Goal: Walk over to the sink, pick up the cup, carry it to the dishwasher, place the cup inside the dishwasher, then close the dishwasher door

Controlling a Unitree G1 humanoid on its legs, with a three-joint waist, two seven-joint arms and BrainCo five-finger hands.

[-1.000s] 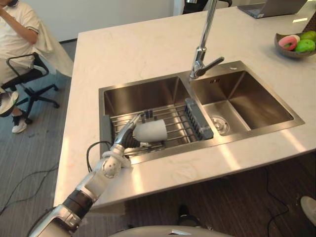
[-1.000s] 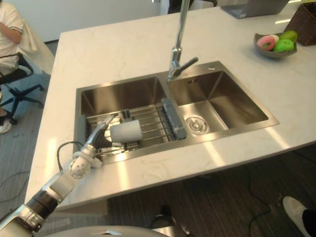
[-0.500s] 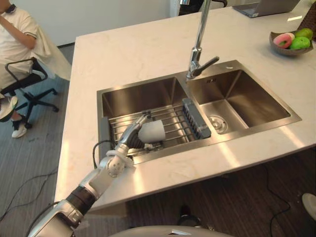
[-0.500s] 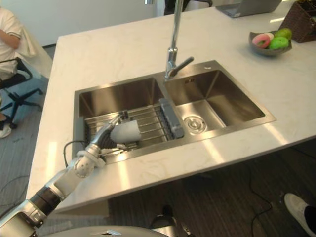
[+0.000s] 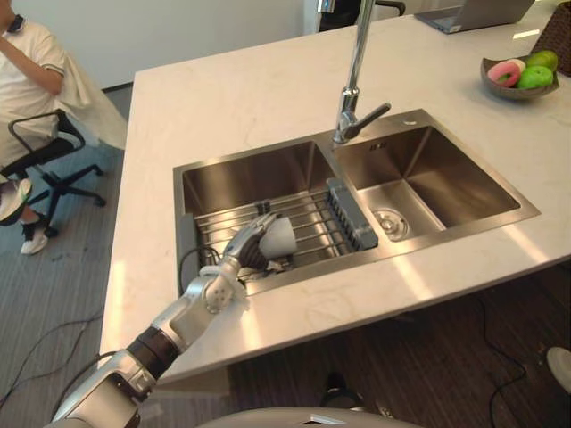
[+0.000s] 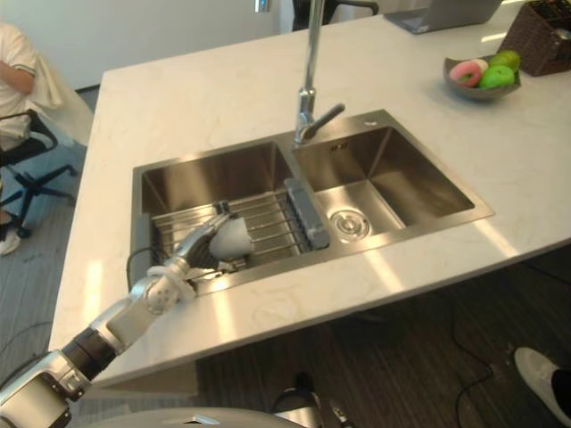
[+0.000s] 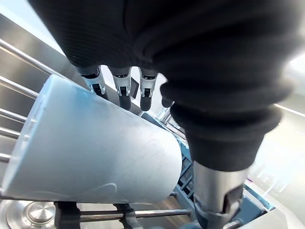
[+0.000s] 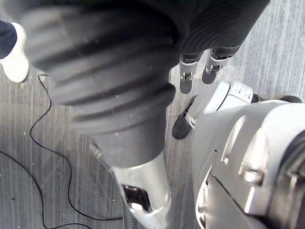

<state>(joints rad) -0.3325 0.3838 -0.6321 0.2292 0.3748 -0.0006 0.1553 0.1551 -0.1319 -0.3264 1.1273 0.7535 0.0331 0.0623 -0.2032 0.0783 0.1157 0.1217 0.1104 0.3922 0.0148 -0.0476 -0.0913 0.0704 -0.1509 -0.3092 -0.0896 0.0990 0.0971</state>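
Left eye view: steel double sink [image 5: 250,169] set in a pale marble table [image 5: 232,89]; tall faucet [image 5: 351,89] stands on the back rim between the two basins.
Rack: wire rack [image 5: 308,214] spans the left basin, its dark grey end bar against the divider.
Cup: pale cup [image 5: 278,237] lies on its side over the rack, at the near side of the left basin.
Left hand: left hand [image 5: 243,250] reaches over the sink's front rim into the left basin, open at the cup.
Left wrist view: fingers [image 7: 121,88] stretch out along one side of the cup [image 7: 90,143] and the thumb [image 7: 217,186] stands open off its end; rack bars run under it. The cup rests on the bars.
Right hand: right hand [image 8: 109,81] hangs low over grey carpeted floor [image 8: 43,157], fingers relaxed, holding nothing.
Right basin: bare steel with a round drain [image 5: 391,223].
Far corner of the table: bowl [image 5: 500,85] of fruit, laptop [image 5: 477,13], wicker basket [image 6: 540,40].
Beyond the table: person [image 5: 27,62] seated on an office chair, well apart from the sink.
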